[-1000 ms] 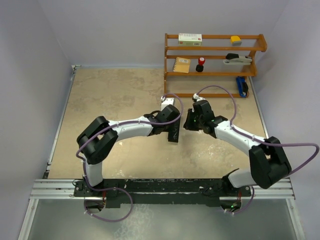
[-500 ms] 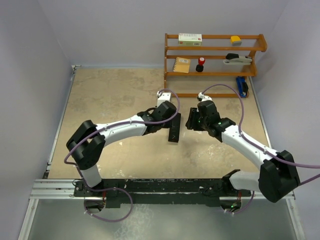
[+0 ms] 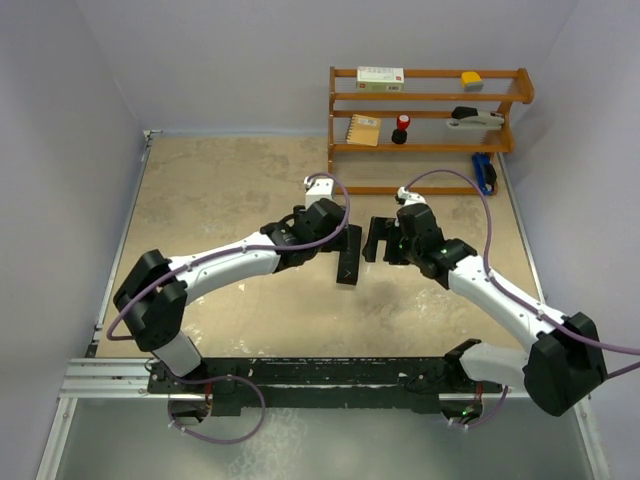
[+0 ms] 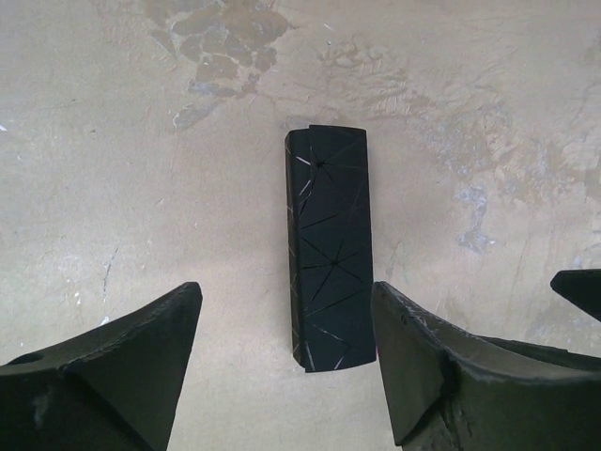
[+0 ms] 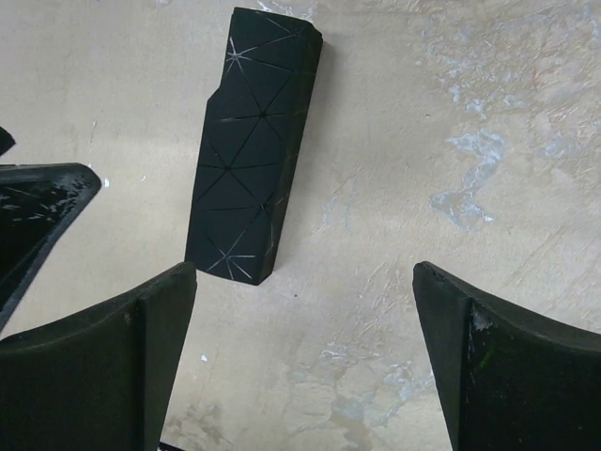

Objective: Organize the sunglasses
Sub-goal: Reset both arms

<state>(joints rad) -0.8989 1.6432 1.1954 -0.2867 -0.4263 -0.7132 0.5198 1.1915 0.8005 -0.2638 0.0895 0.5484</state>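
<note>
A black oblong case (image 3: 348, 263) lies shut on the table, also seen in the left wrist view (image 4: 329, 254) and the right wrist view (image 5: 252, 150). The sunglasses are out of view in every frame. My left gripper (image 3: 343, 238) hovers open above the case's far end, and the case's near end lies between its fingers (image 4: 284, 301), apart from both. My right gripper (image 3: 377, 240) is open just right of the case, with only bare table between its fingers (image 5: 302, 282).
A wooden shelf (image 3: 430, 100) stands at the back right with a notebook (image 3: 364, 130), a red-capped stamp (image 3: 401, 127), a white box (image 3: 380, 78) and other small items. A blue object (image 3: 485, 172) lies by its foot. Walls close in on three sides.
Both grippers have opened wide and drawn slightly apart. The case now lies free on the table between them. Both arms have lifted, their elbows swinging outward.
</note>
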